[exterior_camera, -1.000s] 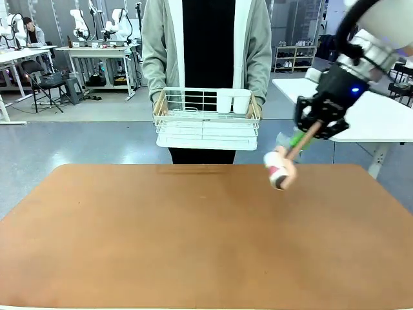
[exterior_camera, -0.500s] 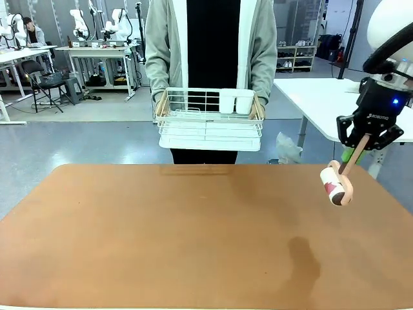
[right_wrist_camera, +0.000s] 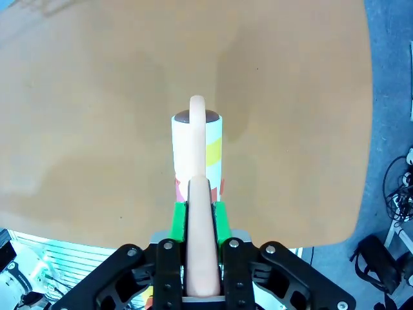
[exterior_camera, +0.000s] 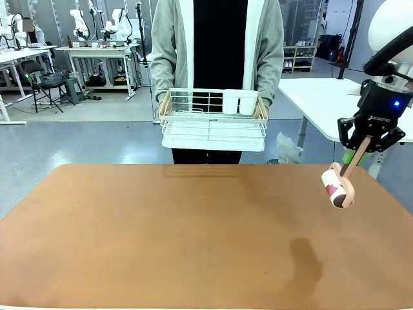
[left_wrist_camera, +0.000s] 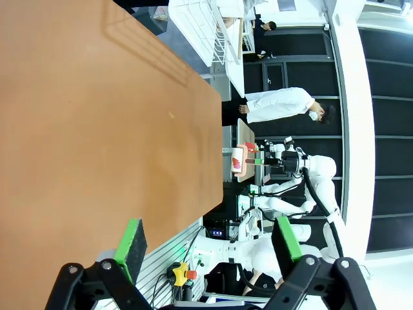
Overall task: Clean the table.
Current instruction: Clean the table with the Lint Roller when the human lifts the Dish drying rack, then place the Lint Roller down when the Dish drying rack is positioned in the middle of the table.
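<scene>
Cleaning gear at the ready: the right pincer (exterior_camera: 357, 152) is clenched on the pale handle of a lint roller (exterior_camera: 338, 186). The sticky drum hangs just below and ahead of its fingertips, apparently clear of the reddish-brown worktop (exterior_camera: 193, 239) near the far right corner. It is a grip that should let the drum run freely over the surface. The left pincer (left_wrist_camera: 211, 240) hovers released, its 2 green pads spread, with the worktop stretching ahead of it. Well to the right pincer's left, a person (exterior_camera: 216, 45) holds a white wire basket (exterior_camera: 213, 132) with 2 white cups (exterior_camera: 235, 102) off the worktop, likely to keep it bare. No obstacle shows in the roller's path; a white table (exterior_camera: 310, 93) stands just behind the right pincer.
</scene>
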`<state>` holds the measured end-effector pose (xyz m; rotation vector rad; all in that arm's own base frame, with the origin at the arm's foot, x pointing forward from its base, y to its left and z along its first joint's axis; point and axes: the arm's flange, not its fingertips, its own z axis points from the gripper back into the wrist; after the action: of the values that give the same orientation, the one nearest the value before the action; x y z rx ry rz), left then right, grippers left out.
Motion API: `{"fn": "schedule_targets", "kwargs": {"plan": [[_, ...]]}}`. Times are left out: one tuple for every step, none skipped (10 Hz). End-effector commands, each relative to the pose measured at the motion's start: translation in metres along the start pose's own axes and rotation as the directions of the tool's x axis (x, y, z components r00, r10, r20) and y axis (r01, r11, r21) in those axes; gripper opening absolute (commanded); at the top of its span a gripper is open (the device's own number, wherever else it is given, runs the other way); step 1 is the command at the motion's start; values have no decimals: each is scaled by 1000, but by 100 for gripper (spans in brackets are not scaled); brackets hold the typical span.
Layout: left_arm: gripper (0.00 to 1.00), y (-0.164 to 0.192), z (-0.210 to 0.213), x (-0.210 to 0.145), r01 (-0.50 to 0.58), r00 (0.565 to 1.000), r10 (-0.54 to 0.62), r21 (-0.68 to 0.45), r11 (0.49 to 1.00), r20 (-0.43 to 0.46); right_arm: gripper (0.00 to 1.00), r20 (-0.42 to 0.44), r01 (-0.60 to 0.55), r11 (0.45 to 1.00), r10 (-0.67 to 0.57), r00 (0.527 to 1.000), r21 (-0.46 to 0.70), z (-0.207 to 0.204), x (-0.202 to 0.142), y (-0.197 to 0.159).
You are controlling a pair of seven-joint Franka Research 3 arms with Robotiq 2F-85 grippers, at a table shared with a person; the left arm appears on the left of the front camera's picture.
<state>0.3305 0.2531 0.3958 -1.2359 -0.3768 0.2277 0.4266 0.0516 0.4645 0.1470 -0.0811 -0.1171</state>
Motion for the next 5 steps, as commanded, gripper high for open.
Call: {"fn": "schedule_targets", "kwargs": {"plan": [[100,0,2,-2,14,1000,-14,-21,1000,3,21,7,-3,1000,3,1000,-2,2,1,2],[100,0,2,-2,14,1000,-14,-21,1000,3,21,7,-3,1000,3,1000,-2,2,1,2],[100,0,2,-2,14,1000,-14,-21,1000,3,21,7,-3,1000,3,1000,-2,2,1,2],[100,0,2,-2,14,1000,-14,-21,1000,3,21,7,-3,1000,3,1000,-2,2,1,2],[100,0,2,-2,14,1000,-14,-21,1000,3,21,7,-3,1000,3,1000,-2,2,1,2]]}}
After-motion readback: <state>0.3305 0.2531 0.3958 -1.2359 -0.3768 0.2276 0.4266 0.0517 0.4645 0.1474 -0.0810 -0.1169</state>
